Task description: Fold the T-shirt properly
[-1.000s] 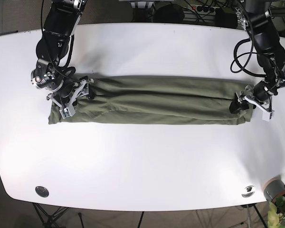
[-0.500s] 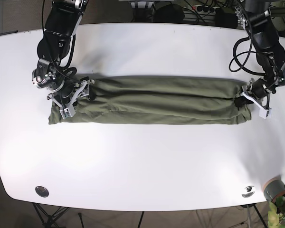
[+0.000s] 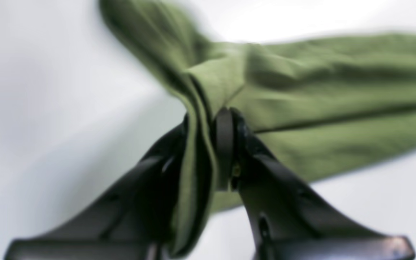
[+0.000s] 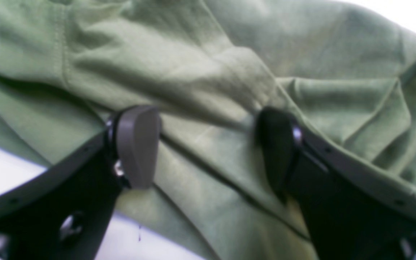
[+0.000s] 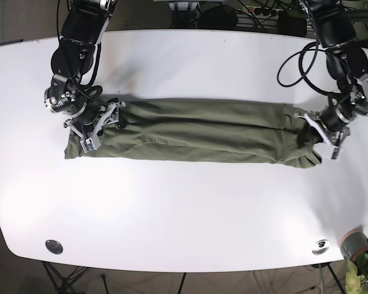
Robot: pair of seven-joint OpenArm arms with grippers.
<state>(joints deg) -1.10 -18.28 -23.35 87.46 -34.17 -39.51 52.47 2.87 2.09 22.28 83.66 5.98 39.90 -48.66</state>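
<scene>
Left gripper (image 3: 208, 144) now clamped on shirt (image 5: 196, 131) end, pulled inward since before; right gripper (image 4: 208, 144) open above cloth. End-fold started.

The base view looks straight down from high above, far enough to take in nearly the whole table (image 5: 184, 208) with both arms entering from its top edge. The left wrist view rides just behind the left gripper (image 3: 208, 144), looking forward along its fingers, very close and blurred, with the shirt (image 3: 320, 94) ahead of and between the tips. The right wrist view sits likewise behind the right gripper (image 4: 208, 144), looking past both pads onto cloth that fills the frame. The base view shares the shirt's right end with the left wrist view and its left end with the right wrist view.
</scene>
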